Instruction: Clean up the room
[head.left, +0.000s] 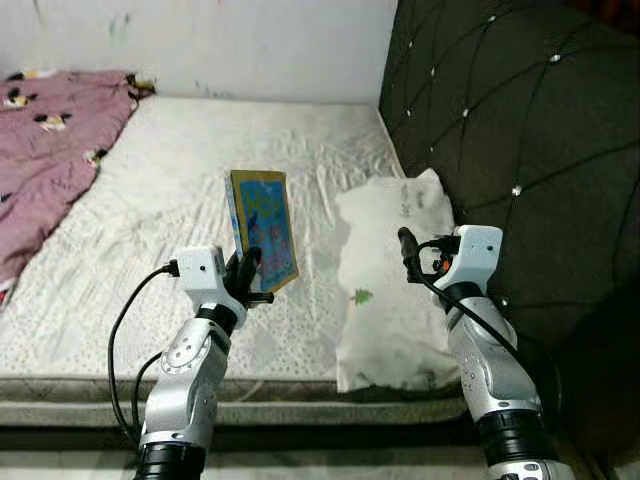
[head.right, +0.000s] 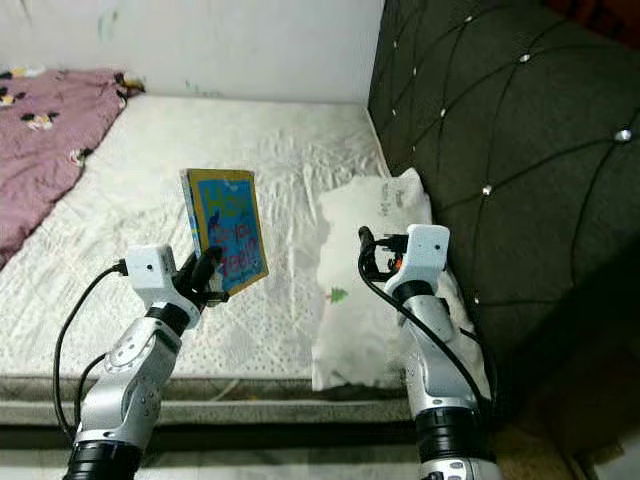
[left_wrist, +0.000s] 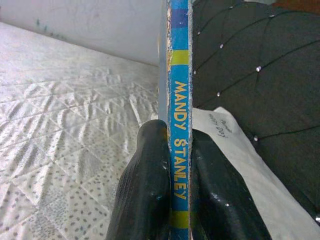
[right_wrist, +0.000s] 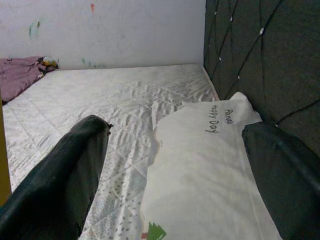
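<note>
a pink blanket (head.left: 45, 150) lay bunched at the far left end of the mattress (head.left: 180, 190), against the white wall (head.left: 250, 45). nearer the middle of the mattress, above its front edge, the left gripper (head.left: 247, 275) was clenched on a blue picture book (head.left: 265, 228), held upright and clear of the mattress; in the left wrist view both black fingers (left_wrist: 145, 195) pressed the book's spine, which read "mandy stanley". to the right of the book a white pillow (head.left: 390, 270) lay on the mattress, its far end against the dark tufted headboard (head.left: 520, 150). the right gripper (head.left: 410, 252) hovered over the pillow's right part, its fingers (right_wrist: 65, 180) spread wide apart and grasping nothing.
</note>
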